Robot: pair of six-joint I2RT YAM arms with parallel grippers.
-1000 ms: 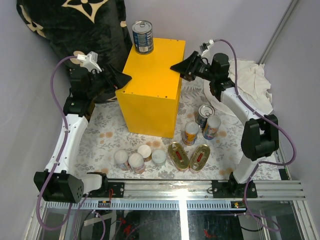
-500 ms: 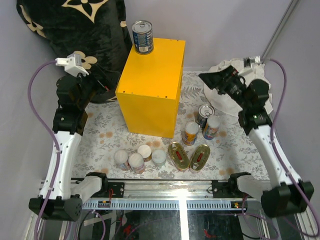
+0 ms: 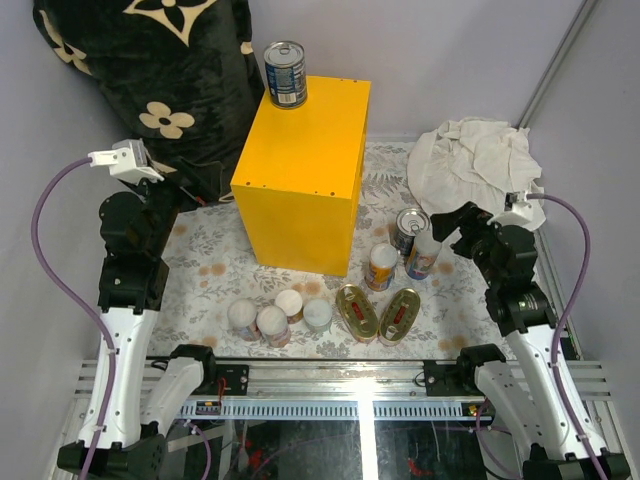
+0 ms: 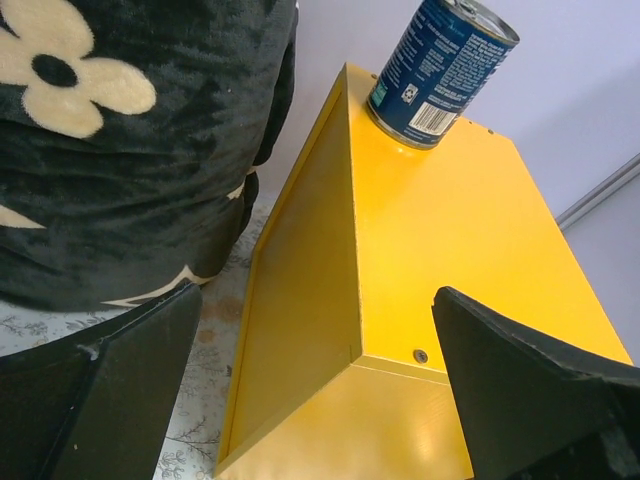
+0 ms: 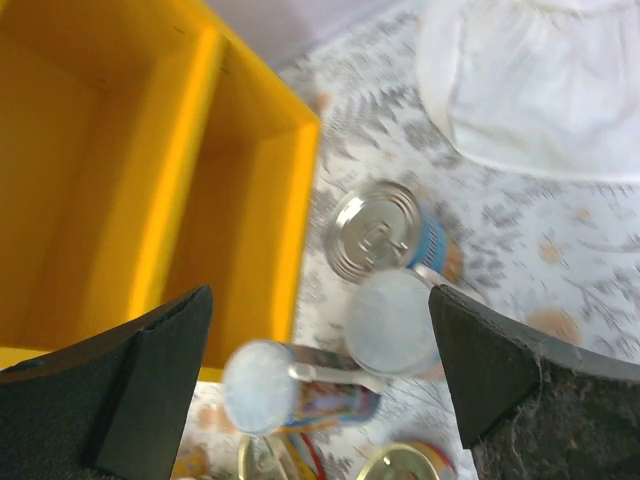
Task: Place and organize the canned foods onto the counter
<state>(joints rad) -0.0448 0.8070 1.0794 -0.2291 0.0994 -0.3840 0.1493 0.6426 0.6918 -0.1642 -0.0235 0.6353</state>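
Shows one blue-labelled can (image 3: 286, 72) upright on the far left corner of the yellow counter (image 3: 300, 170), remaining cans (image 3: 380, 265) on the floral mat (image 3: 200, 270) near and right of it, left gripper (image 4: 315, 330) and right gripper (image 5: 320, 300) spread wide and empty; judges the tins rigid, slick, probably heavy, best pinched across mid-height sidewalls.

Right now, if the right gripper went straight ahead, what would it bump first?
Probably the white-lidded can, beside the silver-topped can; the open right gripper aims at that pair, though depth is unclear.
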